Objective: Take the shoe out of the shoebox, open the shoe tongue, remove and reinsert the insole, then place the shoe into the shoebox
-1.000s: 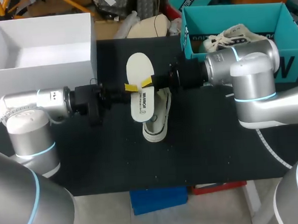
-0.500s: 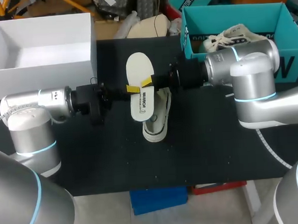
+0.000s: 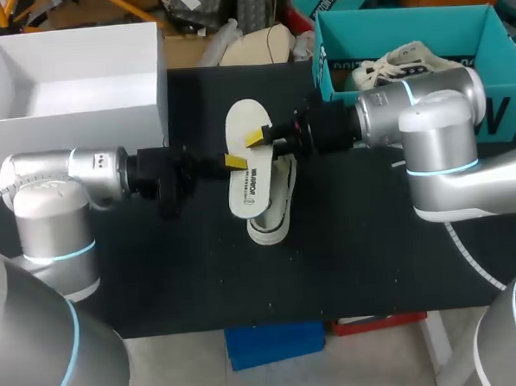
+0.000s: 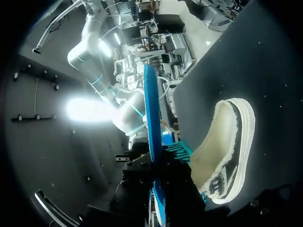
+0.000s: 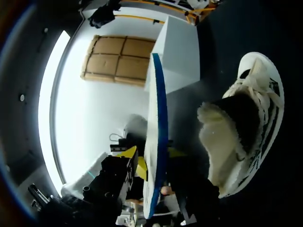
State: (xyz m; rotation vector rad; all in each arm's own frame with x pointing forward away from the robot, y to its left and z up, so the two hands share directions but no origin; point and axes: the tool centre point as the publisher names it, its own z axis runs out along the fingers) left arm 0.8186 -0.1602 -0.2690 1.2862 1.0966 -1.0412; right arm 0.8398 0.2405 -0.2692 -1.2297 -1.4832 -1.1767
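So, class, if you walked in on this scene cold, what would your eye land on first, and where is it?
The white insole stands out, held above the middle of the black table between the left hand and right hand, one from each side. Under it lies a white shoe. At the back right stands a bright teal box.

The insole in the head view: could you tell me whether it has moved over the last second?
Yes. The insole has slid slightly toward the table's near edge, overlapping more of the unmoved shoe beneath it.
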